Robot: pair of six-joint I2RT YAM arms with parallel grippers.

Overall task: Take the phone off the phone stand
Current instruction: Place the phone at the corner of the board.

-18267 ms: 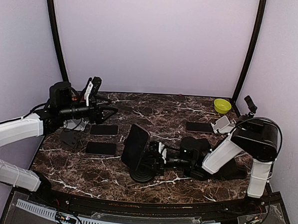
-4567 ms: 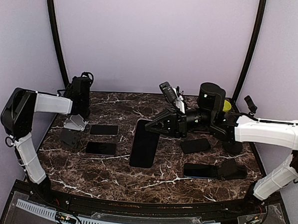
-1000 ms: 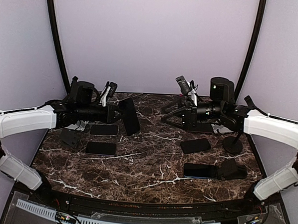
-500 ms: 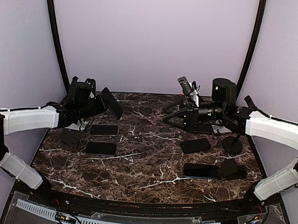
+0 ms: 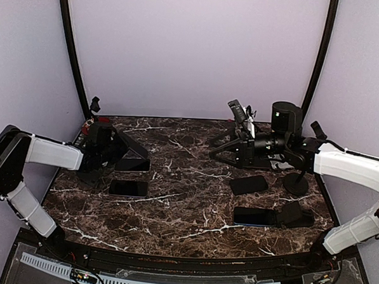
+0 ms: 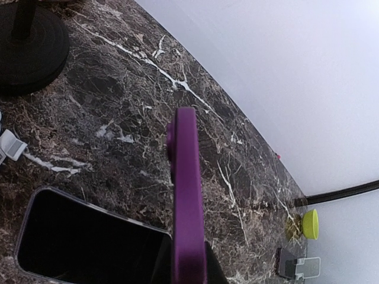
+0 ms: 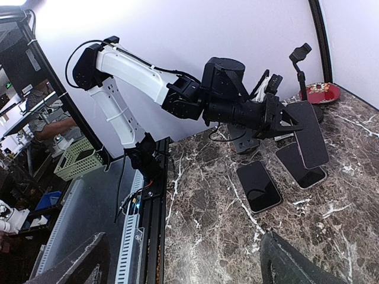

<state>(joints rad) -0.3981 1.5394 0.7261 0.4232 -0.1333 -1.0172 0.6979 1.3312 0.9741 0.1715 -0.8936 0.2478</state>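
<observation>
The left gripper (image 5: 117, 151) is clamped on the phone (image 5: 136, 155), gripping its purple-cased edge and holding it tilted low over the counter's (image 5: 186, 199) left side, above another phone (image 6: 89, 251) lying flat. The right gripper (image 5: 222, 145) hangs over the counter's back right, jaws wide apart and empty.

L tool (image 5: 116, 152) lowered phone (image 6: 187, 213), now nr table (image 5: 192, 202)

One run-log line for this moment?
left gripper: shut on phone, low by flat phones | right gripper: open, empty, raised | phone: tilted, in hand
</observation>
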